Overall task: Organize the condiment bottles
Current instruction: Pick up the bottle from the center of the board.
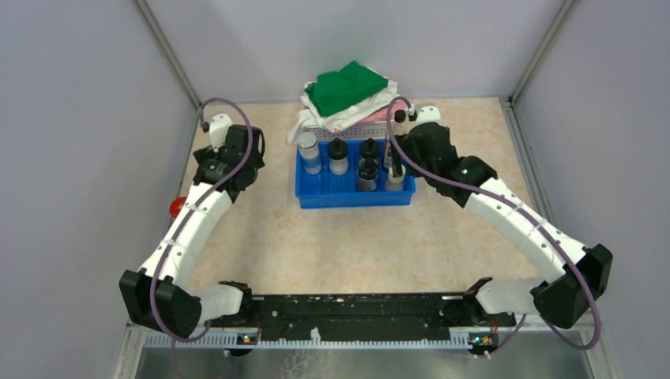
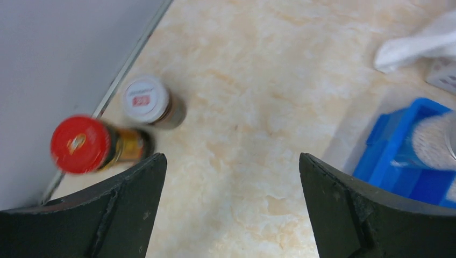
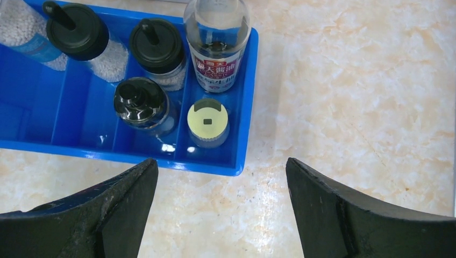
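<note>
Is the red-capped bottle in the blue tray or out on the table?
Out. The red-capped bottle sits on the table beside a white-capped jar, well apart from the blue tray.

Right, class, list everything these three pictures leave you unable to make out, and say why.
Red-capped bottle: left wrist view, blurred, label unreadable.
White-capped jar: top view, not visible, probably behind the left arm.
Tall labelled bottle: right wrist view, top cut off by the upper edge.
Basket contents: top view, covered by cloths.
</note>
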Available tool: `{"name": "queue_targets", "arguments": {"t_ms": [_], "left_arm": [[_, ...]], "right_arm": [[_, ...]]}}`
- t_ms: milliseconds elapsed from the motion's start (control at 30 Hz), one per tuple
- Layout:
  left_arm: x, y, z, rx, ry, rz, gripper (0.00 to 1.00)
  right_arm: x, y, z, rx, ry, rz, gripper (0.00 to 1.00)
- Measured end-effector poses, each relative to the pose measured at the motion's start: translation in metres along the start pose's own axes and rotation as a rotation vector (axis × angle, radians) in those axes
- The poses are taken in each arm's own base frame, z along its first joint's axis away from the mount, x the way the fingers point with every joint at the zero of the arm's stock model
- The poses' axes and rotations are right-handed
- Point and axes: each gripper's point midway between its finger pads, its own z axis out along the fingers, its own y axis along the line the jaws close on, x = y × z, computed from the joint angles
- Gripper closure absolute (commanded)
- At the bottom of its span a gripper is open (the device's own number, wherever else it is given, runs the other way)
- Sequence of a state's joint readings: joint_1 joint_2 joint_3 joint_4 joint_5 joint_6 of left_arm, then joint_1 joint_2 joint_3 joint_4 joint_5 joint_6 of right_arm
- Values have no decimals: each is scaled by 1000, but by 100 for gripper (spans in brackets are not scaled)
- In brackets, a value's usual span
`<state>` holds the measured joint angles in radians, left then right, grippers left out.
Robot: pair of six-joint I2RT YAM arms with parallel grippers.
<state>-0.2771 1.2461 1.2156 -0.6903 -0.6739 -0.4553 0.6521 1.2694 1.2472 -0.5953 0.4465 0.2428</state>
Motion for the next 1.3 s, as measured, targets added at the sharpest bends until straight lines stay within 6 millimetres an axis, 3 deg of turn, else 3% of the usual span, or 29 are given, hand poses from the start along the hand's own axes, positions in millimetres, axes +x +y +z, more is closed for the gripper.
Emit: {"name": "queue_targets", "arguments": {"t_ms": [267, 433, 567, 900, 1300], "left_arm": [[35, 74, -9, -404, 43, -221, 1], [59, 110, -9, -612, 97, -316, 1], [66, 131, -11, -705, 107, -414, 1], [99, 164, 2, -848, 166, -512, 1], [99, 169, 54, -820, 204, -466, 1]], "right_arm": [[12, 4, -5, -30, 59, -7, 13], [19, 7, -7, -47, 89, 7, 14], [24, 8, -8, -57, 111, 8, 14], [30, 10, -10, -74, 134, 3, 14], [45, 10, -5, -71, 166, -10, 14]]}}
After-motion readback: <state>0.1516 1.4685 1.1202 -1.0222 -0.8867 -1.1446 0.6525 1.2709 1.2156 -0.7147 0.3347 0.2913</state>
